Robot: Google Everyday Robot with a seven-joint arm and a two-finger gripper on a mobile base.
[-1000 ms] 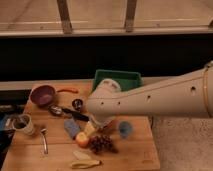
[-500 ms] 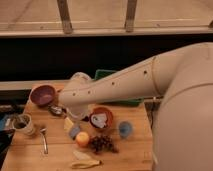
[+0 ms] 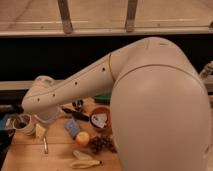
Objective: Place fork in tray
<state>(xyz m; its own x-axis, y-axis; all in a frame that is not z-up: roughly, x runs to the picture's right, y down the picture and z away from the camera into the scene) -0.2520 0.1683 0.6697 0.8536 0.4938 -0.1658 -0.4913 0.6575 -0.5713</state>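
The fork (image 3: 45,145), slim and silver, lies on the wooden table (image 3: 25,157) near its left front, just below a mug (image 3: 23,123). Of the green tray, only a sliver (image 3: 103,98) shows behind my arm at the table's back. My white arm (image 3: 80,85) sweeps from the right across the view to the left. Its gripper end (image 3: 47,115) hangs well above the table's left side, beside the mug and above the fork, apart from it. The arm hides most of the gripper.
A black-handled utensil (image 3: 76,114), a red bowl (image 3: 100,119), a blue item (image 3: 72,128), an orange fruit (image 3: 82,138), dark grapes (image 3: 102,144) and a banana (image 3: 85,163) lie on the table. My arm's bulk fills the right half.
My arm has swung left across the table, from over the middle to over the mug and fork. It now covers the tray and the purple bowl. The fork has not moved.
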